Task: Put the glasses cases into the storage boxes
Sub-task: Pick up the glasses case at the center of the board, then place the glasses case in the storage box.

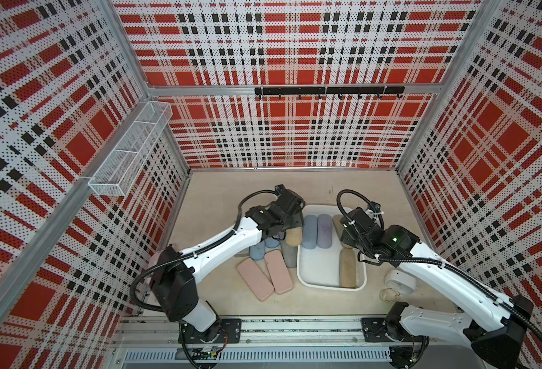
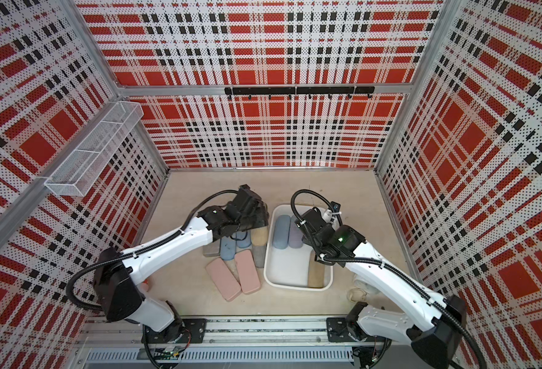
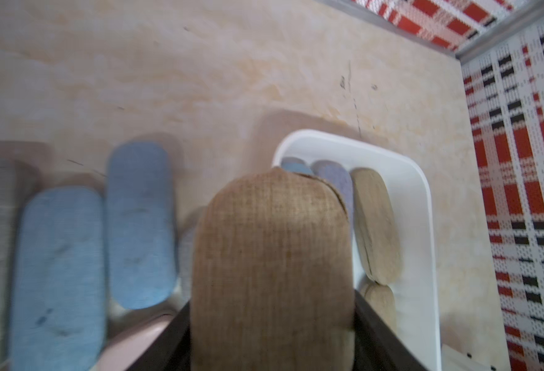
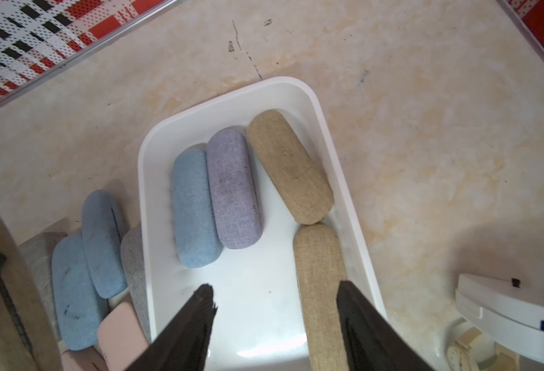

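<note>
Four glasses cases lie in the white tray [image 4: 219, 110]: a blue case [image 4: 193, 208], a lavender case [image 4: 233, 189] and two tan. The left gripper [image 3: 272, 321] is clamped across the width of another tan fabric case [image 3: 270, 250], near one end, holding it just beside the tray's rim, over the loose cases on the table. It looks light and stiff-shelled, and the weave should resist slipping. The right gripper [image 4: 275, 289] hangs over the tray, jaws apart, empty.

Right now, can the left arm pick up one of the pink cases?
Probably not yet. The left gripper is shut on a tan case, so its jaws are full. The pink cases lie uncovered near that arm, so after letting go it likely could.
</note>
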Available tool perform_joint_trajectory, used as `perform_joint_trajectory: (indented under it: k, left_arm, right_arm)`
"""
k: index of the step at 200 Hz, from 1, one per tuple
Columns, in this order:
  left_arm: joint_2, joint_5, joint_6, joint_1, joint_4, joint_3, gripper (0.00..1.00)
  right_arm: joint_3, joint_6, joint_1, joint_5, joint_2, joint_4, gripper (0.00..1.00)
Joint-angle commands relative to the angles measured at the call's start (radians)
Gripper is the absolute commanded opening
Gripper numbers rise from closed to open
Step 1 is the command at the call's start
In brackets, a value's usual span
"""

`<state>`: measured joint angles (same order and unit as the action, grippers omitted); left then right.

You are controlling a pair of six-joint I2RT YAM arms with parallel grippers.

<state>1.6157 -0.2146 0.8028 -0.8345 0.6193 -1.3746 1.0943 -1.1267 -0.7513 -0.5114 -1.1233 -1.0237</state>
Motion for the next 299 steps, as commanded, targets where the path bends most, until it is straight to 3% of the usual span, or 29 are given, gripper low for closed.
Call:
perform_joint_trajectory:
  k: [1, 42, 92, 212, 299]
  left_arm:
    - [0.077, 0.037, -0.014, -0.063, 0.014, -0.078, 0.65]
    - [0.212, 0.116, -0.025, -0.147, 0.013, -0.167, 0.65]
    - [0.300, 0.223, -0.030, -0.189, 0.007, -0.161, 0.65]
    - [0.362, 0.359, -0.051, -0.202, 0.003, -0.066, 0.64]
    - [0.493, 0.436, -0.041, -0.192, 0.027, -0.168, 0.65]
  right_arm:
    - [-0.022, -0.058, 0.024, -0.001, 0.026, -0.088, 0.65]
    - [-0.049, -0.092, 0.047, 0.006, 0.048, -0.134, 0.65]
    - [-0.070, -0.111, 0.069, 0.007, 0.095, -0.138, 0.65]
    - [-0.114, -0.128, 0.072, 0.036, 0.114, -0.110, 0.64]
    - [-0.147, -0.139, 0.072, 0.051, 0.138, -0.090, 0.64]
